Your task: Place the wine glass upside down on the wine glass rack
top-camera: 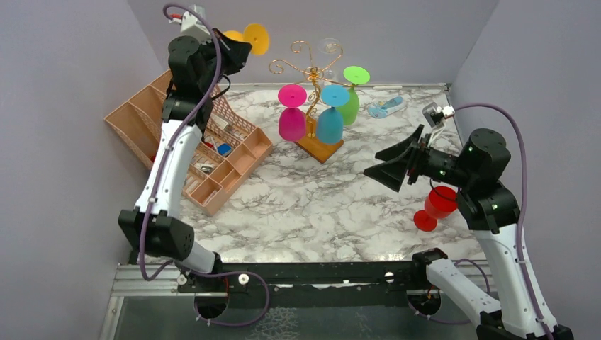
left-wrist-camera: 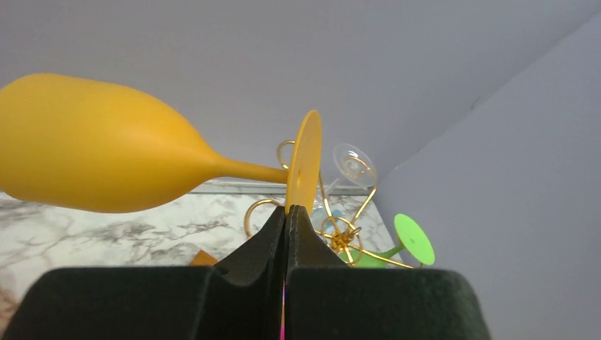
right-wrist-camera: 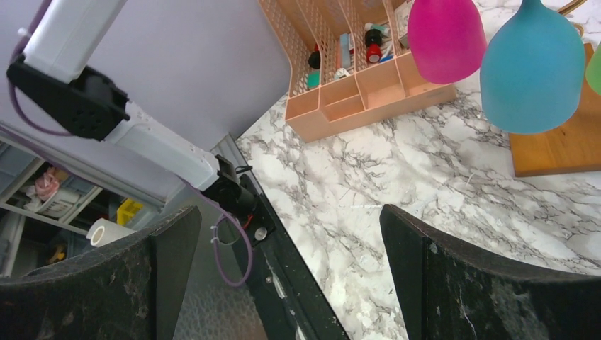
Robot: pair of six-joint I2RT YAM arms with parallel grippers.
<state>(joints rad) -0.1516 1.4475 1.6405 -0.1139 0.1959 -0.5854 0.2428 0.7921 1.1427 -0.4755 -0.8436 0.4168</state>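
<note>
Left gripper (left-wrist-camera: 286, 214) is carrying the yellow wine glass (left-wrist-camera: 92, 156) high, not yet hung.
It is clamping the foot's edge with the glass lying sideways in the air, left of the wine glass rack (top-camera: 306, 58), probably so the foot can slide onto a free scroll arm. Right gripper (top-camera: 393, 159) is hanging wide open over the table (top-camera: 319, 205), holding nothing and keeping out of the way.

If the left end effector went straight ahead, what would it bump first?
Probably the gold curly arms of the wine glass rack, right ahead of the left end effector, which pinches the yellow wine glass by its foot. Depth is hard to judge.
</note>
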